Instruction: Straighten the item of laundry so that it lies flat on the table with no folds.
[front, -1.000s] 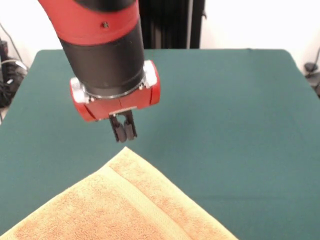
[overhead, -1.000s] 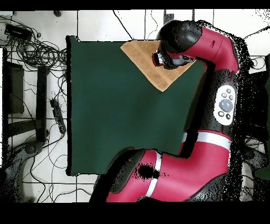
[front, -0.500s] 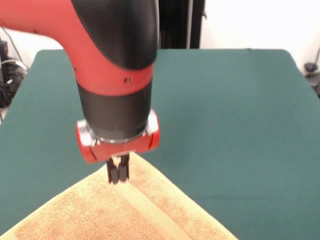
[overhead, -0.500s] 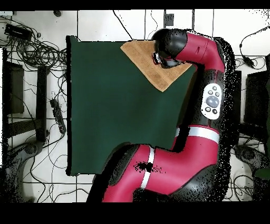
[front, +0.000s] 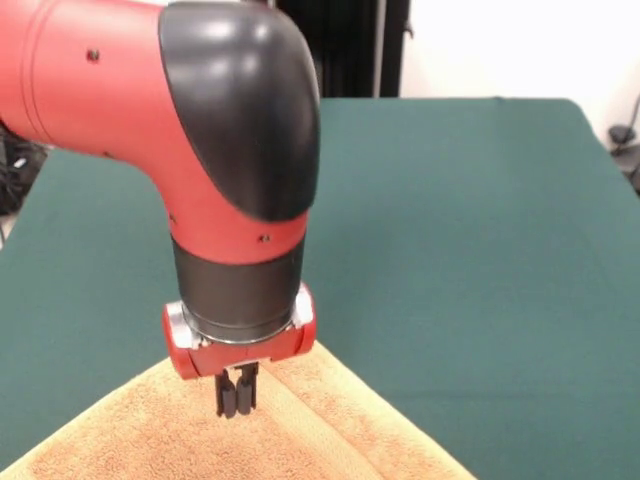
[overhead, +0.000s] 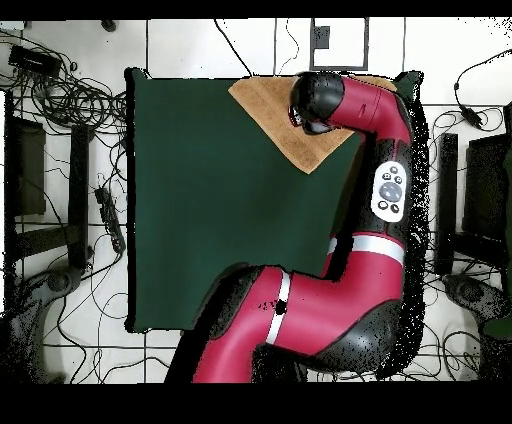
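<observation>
Front view, end effector (front: 237, 398) above towel (front: 330, 425) corner

One towel (front: 300, 430), one table (front: 470, 250)

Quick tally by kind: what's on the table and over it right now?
Towel: 1
Table: 1
Gripper: 1, fingers close together over the towel
Total: 3
</observation>
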